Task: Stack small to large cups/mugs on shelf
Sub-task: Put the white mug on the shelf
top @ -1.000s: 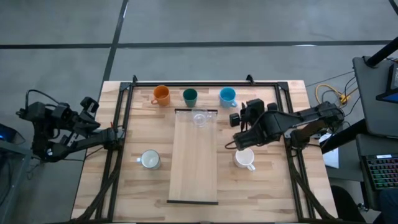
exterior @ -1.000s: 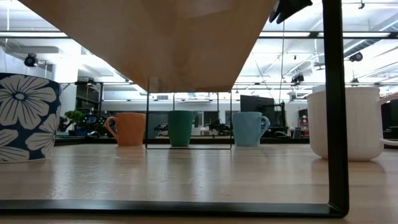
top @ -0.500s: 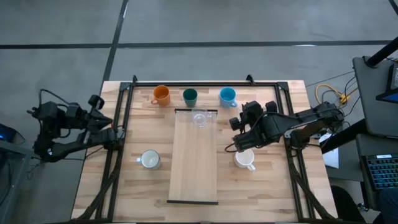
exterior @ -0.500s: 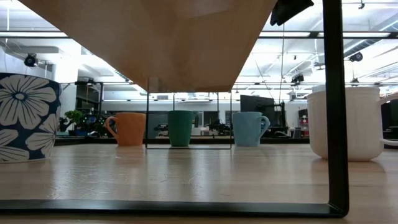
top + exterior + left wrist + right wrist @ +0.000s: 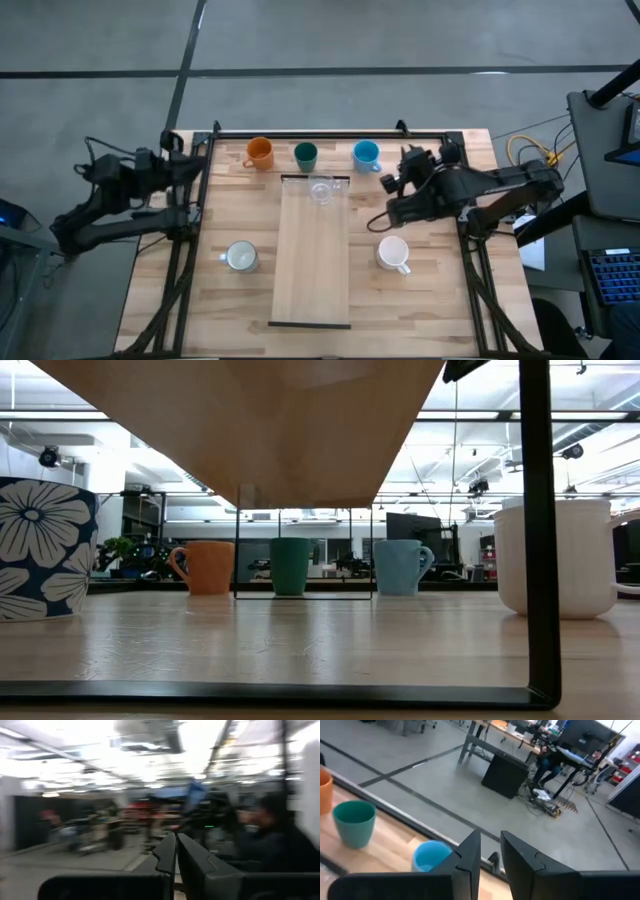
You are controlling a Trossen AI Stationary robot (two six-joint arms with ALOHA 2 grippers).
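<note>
Right end effector, fingers narrowly parted and empty, hovers well above and to the right of the light blue mug; the shelf lies farther inboard. Best to spread wider, then straddle the rim squarely.

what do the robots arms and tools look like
Both arms are black, built of jointed links with loose black cables looped along them. The left tool and the right tool each end in two flat, dark, angular fingers mounted on a wide black crossbar. No markings or colour accents show.
</note>
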